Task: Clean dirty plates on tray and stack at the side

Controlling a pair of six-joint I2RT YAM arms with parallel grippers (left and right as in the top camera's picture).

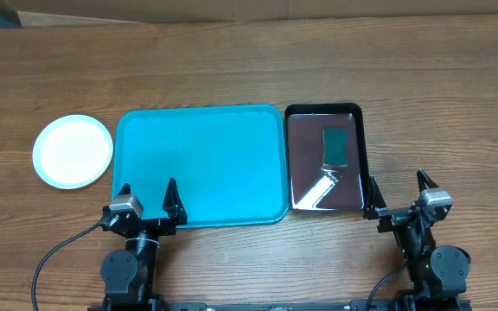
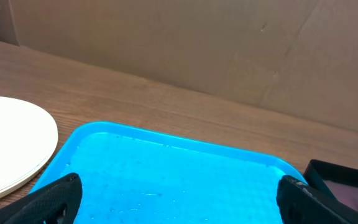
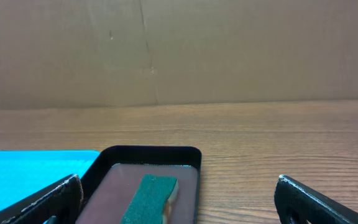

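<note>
No plate is being shown on the blue tray [image 1: 201,164]. Its floor is lying bare from end to end. The plates [image 1: 73,151] are being seen off the tray, on the wooden table [image 1: 232,60], just beside the tray's left end. They are being seen as one round white pile with a pale blue edge. How many plates are being stacked there cannot be told, since only the top one is showing. No red-brown smear is being seen on that top plate, so it is being judged clean.

The left gripper [image 1: 147,187] is being held raised above the near edge of the tray. Its two fingers are being spread wide, and nothing is being gripped between them. The right gripper [image 1: 397,179] is being held just beside the near right corner of the black tray [image 1: 363,147]. Its fingers are being spread wide too, and nothing is being gripped there either. The green sponge [image 1: 335,145] is lying inside the black tray and is not being touched by either gripper.

So the job is being judged as done, or very nearly done. The tray is being left clear, and the pile is sitting at the side. Whether every plate in the pile is clean cannot be told.
</note>
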